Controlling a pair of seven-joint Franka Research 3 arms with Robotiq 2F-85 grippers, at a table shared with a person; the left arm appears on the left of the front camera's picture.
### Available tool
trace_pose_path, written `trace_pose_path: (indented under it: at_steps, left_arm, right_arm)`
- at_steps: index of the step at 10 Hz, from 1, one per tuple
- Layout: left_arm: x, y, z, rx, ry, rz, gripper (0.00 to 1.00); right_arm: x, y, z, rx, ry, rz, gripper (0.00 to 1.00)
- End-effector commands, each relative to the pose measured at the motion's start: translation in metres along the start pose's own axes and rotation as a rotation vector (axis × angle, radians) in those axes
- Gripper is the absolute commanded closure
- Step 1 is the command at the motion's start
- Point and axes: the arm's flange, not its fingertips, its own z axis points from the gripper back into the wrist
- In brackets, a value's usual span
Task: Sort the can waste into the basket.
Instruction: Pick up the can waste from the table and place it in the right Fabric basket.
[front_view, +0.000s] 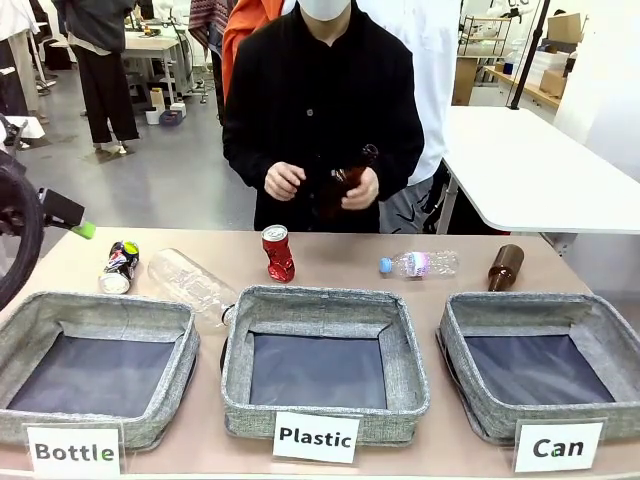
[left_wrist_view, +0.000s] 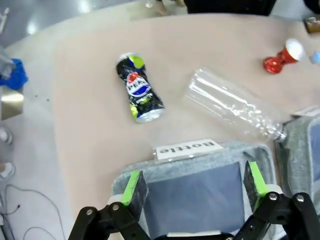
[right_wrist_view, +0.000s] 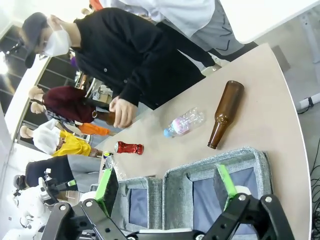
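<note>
"Bottle" card (front_view: 73, 451), left basket (front_view: 100, 305); "Plastic" card (front_view: 316, 437), middle basket (front_view: 316, 296); "Can" card (front_view: 558, 447), right basket (front_view: 530, 302); Pepsi logo, crushed can (left_wrist_view: 138, 88)

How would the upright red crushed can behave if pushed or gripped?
The red can stands upright with a pinched body, so a sideways push would likely tip it. Crushed and apparently empty, it is probably light, and its creased metal may give further when squeezed.

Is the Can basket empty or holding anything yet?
Empty: the Can basket shows only bare dark lining; the red can stands outside it.
</note>
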Motion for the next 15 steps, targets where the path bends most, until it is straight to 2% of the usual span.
trace_pose_path:
  at_steps: [1,2,6,7,8,9,10,11,12,13,14,15]
  left_arm:
    - [0.003,0.0,-0.003,0.033,-0.019,0.01,0.0]
    - [0.022,0.004,-0.009,0.073,-0.023,0.071,0.0]
    - [0.077,0.017,-0.064,0.084,0.026,0.016,0.0]
    - [0.087,0.023,-0.08,0.079,0.058,0.041,0.0]
    - [0.098,0.031,-0.095,0.058,0.141,0.055,0.0]
    - [0.106,0.056,-0.076,-0.054,0.222,0.037,0.0]
    - [0.114,0.095,-0.041,-0.092,0.212,0.079,0.0]
    - [0.118,0.147,-0.005,-0.077,0.22,0.103,0.0]
    - [0.118,0.205,0.026,-0.143,0.309,0.028,0.0]
    - [0.11,0.266,0.051,-0.264,0.313,0.057,0.0]
    - [0.094,0.294,0.062,-0.426,0.296,0.049,0.0]
    - [0.079,0.313,0.068,-0.498,0.252,0.061,0.0]
  right_arm:
    - [0.002,-0.001,0.0,0.017,-0.008,0.025,0.0]
    - [0.002,-0.001,0.0,0.017,-0.008,0.025,0.0]
    - [0.002,-0.001,0.0,0.017,-0.008,0.025,0.0]
    - [0.002,-0.001,0.0,0.017,-0.008,0.025,0.0]
    - [0.002,-0.001,0.0,0.017,-0.008,0.025,0.0]
    - [0.002,-0.001,0.0,0.017,-0.008,0.025,0.0]
    - [0.002,-0.001,0.0,0.017,-0.008,0.025,0.0]
    - [0.002,-0.001,0.0,0.017,-0.008,0.025,0.0]
    - [0.002,-0.001,0.0,0.017,-0.008,0.025,0.0]
    - [0.002,-0.001,0.0,0.017,-0.008,0.025,0.0]
    - [0.002,-0.001,0.0,0.017,-0.008,0.025,0.0]
    - [0.002,-0.001,0.0,0.017,-0.008,0.025,0.0]
